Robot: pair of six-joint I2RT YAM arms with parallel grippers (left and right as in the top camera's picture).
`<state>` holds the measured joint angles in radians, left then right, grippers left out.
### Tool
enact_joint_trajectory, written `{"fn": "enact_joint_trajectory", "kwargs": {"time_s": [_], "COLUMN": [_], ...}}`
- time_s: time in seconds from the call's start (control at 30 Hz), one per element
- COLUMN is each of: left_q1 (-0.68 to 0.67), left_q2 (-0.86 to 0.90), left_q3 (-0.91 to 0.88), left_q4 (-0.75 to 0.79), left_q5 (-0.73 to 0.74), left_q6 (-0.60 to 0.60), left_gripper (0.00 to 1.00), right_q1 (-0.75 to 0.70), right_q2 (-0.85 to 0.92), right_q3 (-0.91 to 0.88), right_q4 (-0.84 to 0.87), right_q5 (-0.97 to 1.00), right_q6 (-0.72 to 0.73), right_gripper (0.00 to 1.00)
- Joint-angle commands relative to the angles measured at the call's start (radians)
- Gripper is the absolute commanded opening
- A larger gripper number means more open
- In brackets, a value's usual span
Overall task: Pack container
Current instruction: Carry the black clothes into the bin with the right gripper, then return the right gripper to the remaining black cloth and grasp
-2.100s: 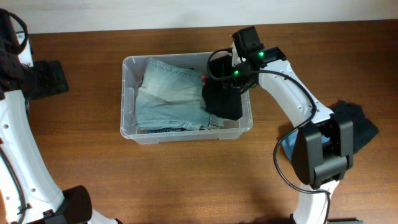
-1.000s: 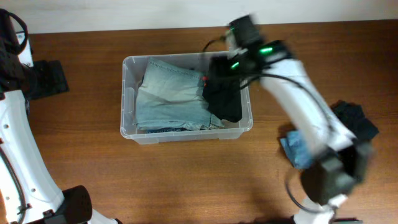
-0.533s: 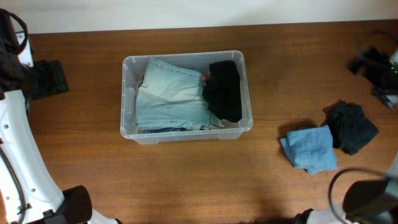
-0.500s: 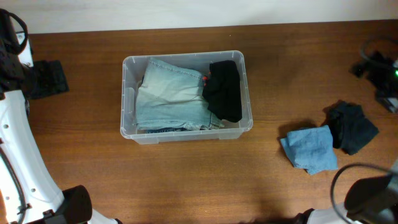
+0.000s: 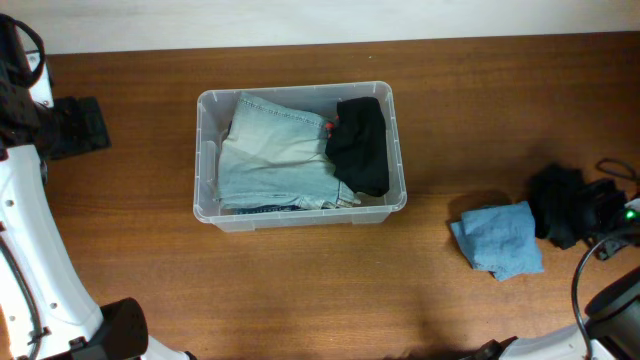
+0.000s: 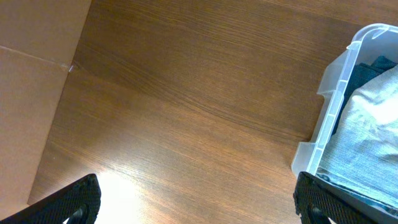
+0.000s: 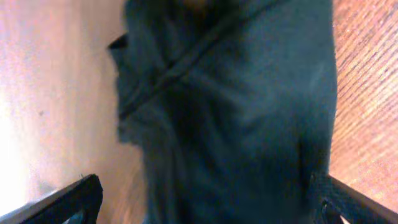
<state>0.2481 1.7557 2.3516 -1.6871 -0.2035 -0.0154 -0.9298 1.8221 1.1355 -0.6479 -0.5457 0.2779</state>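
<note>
Overhead: clear rounded container (image 5: 200,150) holds folded denim (image 5: 275,155). Right end effector (image 7: 214,202) apart above crumpled dark garment (image 7: 236,106); left end effector (image 6: 196,202) apart.

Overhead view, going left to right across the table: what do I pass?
left arm → container, holding light denim garment then black garment → blue cloth → dark garment

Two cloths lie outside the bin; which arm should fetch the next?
Right: the right tool hangs open over the crumpled dark fabric garment; the left tool sits far off, beyond the clear plastic rectangular bin.
</note>
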Motion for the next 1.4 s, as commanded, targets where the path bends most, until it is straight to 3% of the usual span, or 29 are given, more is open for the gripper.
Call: {"fn": "enact_joint_trajectory", "kwargs": {"time_s": [0.0, 0.17, 0.27, 0.37, 0.57, 0.73, 0.8, 0.87, 0.97, 1.1, 1.27, 1.37], "left_q1": [0.003, 0.003, 0.003, 0.003, 0.003, 0.003, 0.003, 0.003, 0.003, 0.003, 0.003, 0.003], "left_q2": [-0.014, -0.014, -0.014, -0.014, -0.014, -0.014, -0.014, -0.014, -0.014, -0.014, -0.014, -0.014], "left_q3": [0.005, 0.005, 0.005, 0.005, 0.005, 0.005, 0.005, 0.005, 0.005, 0.005, 0.005, 0.005], "left_q4": [0.0, 0.0, 0.0, 0.0, 0.0, 0.0, 0.0, 0.0, 0.0, 0.0, 0.0, 0.0], "left_q5": [-0.01, -0.011, -0.01, -0.01, -0.011, -0.01, -0.01, -0.01, -0.01, -0.01, -0.01, -0.01], "left_q6": [0.011, 0.011, 0.011, 0.011, 0.011, 0.011, 0.011, 0.011, 0.011, 0.011, 0.011, 0.011], "left_gripper": [0.99, 0.99, 0.99, 0.99, 0.99, 1.0, 0.99, 0.99, 0.99, 0.99, 0.99, 0.99], "right_q1": [0.001, 0.001, 0.001, 0.011, 0.069, 0.135, 0.158, 0.159, 0.159, 0.166, 0.239, 0.386], "right_q2": [0.02, 0.02, 0.02, 0.02, 0.021, 0.021, 0.021, 0.021, 0.017, -0.042, -0.285, -0.479], "right_q3": [-0.067, -0.119, -0.123, -0.126, -0.171, -0.177, -0.179, -0.179, -0.178, -0.16, -0.105, -0.056], "right_q4": [0.06, 0.122, 0.14, 0.15, 0.267, 0.254, 0.24, 0.24, 0.233, 0.212, 0.177, 0.199], "right_q5": [0.007, 0.002, 0.044, 0.172, 0.088, 0.212, 0.277, 0.267, 0.151, -0.037, -0.234, -0.309], "right_q6": [0.046, 0.072, 0.072, 0.071, 0.063, 0.082, 0.098, 0.098, 0.098, 0.098, 0.097, 0.098], "right_gripper": [0.99, 0.98, 0.87, 0.87, 0.87, 0.74, 0.44, 0.38, 0.27, 0.24, 0.17, 0.15]}}
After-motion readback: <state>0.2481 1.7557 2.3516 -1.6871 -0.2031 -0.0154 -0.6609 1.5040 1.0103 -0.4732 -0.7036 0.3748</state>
